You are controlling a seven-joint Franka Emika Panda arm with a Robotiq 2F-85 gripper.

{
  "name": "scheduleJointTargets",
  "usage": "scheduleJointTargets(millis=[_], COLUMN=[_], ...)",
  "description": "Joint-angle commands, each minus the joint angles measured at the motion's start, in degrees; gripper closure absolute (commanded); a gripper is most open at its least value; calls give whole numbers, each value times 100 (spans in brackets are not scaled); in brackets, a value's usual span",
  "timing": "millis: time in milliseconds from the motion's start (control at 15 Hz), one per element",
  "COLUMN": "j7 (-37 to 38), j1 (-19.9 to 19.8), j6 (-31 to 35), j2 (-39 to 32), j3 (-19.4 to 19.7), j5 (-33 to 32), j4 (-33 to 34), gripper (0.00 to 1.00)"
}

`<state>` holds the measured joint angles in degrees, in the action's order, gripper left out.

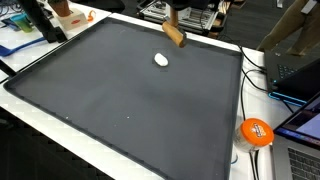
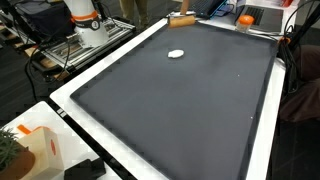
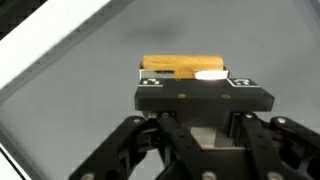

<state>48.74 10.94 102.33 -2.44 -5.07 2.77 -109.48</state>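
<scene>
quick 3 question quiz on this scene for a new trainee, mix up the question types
1. True or false: the tool is shut on the wooden block.
2. Multiple choice: the white oval piece lies
a) on the dark mat
b) on a laptop
c) on top of the block
3. Fill in: the round object off the mat's edge in an exterior view is coloured ___.

Key: 1 true; 2 a; 3 orange.
</scene>
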Motion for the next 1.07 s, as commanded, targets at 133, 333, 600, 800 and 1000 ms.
scheduleJointTargets(millis=[133, 333, 600, 800, 1000], j7=[604, 724, 633, 521, 437], j1=[-51, -60, -231, -378, -462], j6=[260, 382, 488, 684, 1253], j2=[592, 916, 533, 326, 254], j3=[-357, -428, -337, -221, -131], j5=[4, 11, -223, -194, 283], j4=[-869, -1243, -1028, -943, -988], gripper=[53, 78, 78, 78, 78])
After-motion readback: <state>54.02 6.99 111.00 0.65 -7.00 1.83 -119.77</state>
